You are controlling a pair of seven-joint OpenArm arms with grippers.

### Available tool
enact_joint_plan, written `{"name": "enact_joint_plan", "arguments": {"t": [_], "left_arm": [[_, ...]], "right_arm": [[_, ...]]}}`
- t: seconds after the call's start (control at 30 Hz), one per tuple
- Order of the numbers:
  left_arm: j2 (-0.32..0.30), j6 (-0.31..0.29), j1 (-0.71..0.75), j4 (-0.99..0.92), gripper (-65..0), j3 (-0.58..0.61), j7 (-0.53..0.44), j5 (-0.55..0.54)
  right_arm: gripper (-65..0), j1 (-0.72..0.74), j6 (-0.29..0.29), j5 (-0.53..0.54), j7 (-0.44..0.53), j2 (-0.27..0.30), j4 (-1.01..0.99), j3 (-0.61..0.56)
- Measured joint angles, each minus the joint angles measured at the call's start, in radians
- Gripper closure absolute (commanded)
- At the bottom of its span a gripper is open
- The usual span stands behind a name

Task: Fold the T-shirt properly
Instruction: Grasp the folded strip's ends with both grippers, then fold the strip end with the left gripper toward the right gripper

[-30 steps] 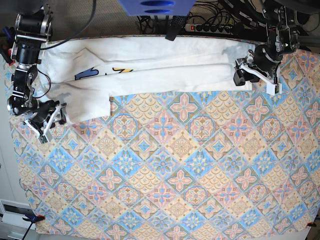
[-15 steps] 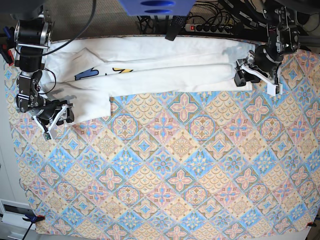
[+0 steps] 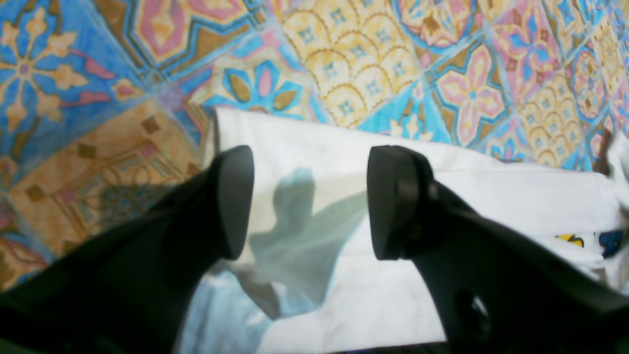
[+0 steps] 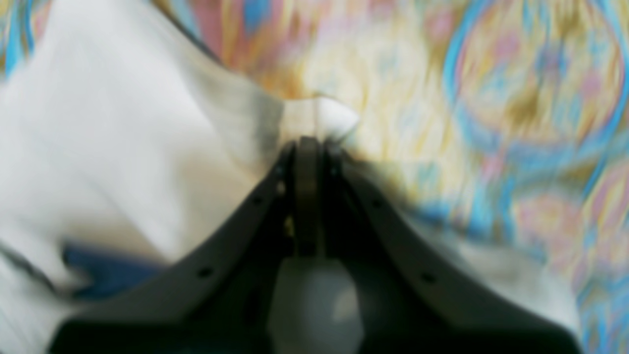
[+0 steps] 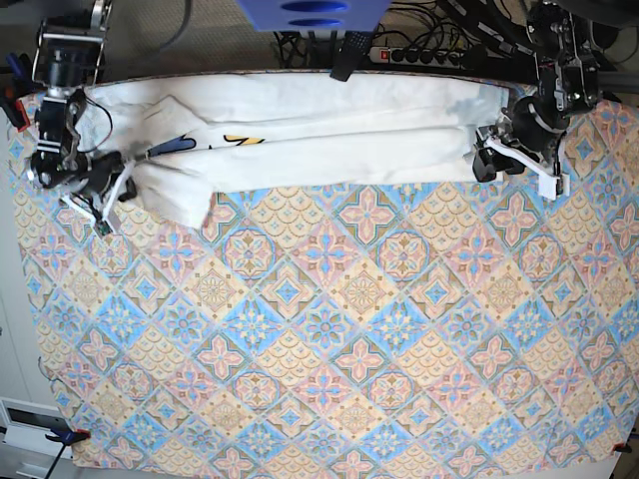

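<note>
The white T-shirt [image 5: 319,140] lies as a long folded band along the far edge of the table, with a bit of blue and yellow print [image 5: 215,142] showing. In the base view my right gripper [image 5: 122,186] is at the shirt's left end. In the right wrist view this gripper [image 4: 308,147] is shut, with a small peak of the white T-shirt [image 4: 123,147] pinched at its tips. My left gripper [image 5: 486,163] hovers over the shirt's right end. Up close, the left gripper [image 3: 309,201] stands open above the T-shirt [image 3: 491,196], with nothing between its fingers [image 3: 236,201].
A patterned tablecloth [image 5: 329,329] covers the table. A power strip [image 5: 419,55] and cables run behind the far edge. A blue object [image 5: 312,12] hangs at the top centre. A clamp [image 5: 62,434] sits at the near left corner.
My right gripper has shut on the shirt's lower left flap and moved up toward the far edge, drawing that cloth inward. The left gripper stays open at the right end.
</note>
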Motion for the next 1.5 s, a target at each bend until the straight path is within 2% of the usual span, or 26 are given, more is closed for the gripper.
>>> {"name": "enact_joint_plan", "arguments": {"t": [0.07,0.17,0.27,0.37,0.47,0.77,0.87,1.0,1.1,1.2,1.33,1.5], "left_arm": [[-0.001,-0.002,-0.004,0.0,-36.1,0.001,-0.003,-0.003],[0.005,-0.001,-0.004,0.0,-36.1,0.002,-0.003,-0.002],[0.002,0.001,-0.001,-0.001,-36.1,0.001,-0.002,0.003],[0.0,-0.001,-0.003,-0.002,-36.1,0.001,-0.002,0.002],[0.002,-0.001,-0.003,-0.012,-36.1,0.001,-0.004,-0.002],[-0.023,-0.001,-0.025,-0.09,-36.6,0.002,-0.001,-0.001],[-0.053,0.0,-0.026,-0.09,-36.7,0.003,0.0,0.002],[-0.126,0.003,-0.026,-0.092,-36.8,0.049,0.004,0.003],[-0.182,-0.005,-0.029,-0.092,-36.8,0.108,0.064,0.002],[-0.196,-0.002,-0.035,-0.094,-36.8,0.129,0.069,0.002],[-0.245,-0.009,-0.068,-0.183,-36.8,0.198,0.068,-0.001],[-0.256,0.002,-0.102,-0.271,-36.8,0.266,0.064,0.006]], "right_arm": [[-0.6,-0.067,-0.01,-0.013,-0.069,0.013,0.134,0.043],[-0.6,-0.13,-0.008,0.008,-0.114,0.021,0.325,0.068],[-0.6,-0.216,-0.004,0.041,-0.154,-0.001,0.475,0.088],[-0.6,-0.294,0.001,0.081,-0.225,-0.025,0.568,0.132],[-0.6,-0.35,-0.003,0.152,-0.226,-0.018,0.633,0.187],[-0.7,-0.551,-0.003,0.155,-0.24,-0.022,0.644,0.209],[-1.6,-0.567,-0.003,0.166,-0.228,-0.02,0.645,0.209],[-8.5,-0.567,-0.003,0.162,-0.235,-0.021,0.643,0.212],[-11.3,-0.566,-0.003,0.163,-0.231,-0.02,0.644,0.214],[-11.3,-0.566,-0.003,0.164,-0.231,-0.021,0.644,0.214],[-11.3,-0.566,-0.003,0.162,-0.234,-0.02,0.643,0.214],[-11.3,-0.565,-0.003,0.163,-0.231,-0.022,0.643,0.213]]}}
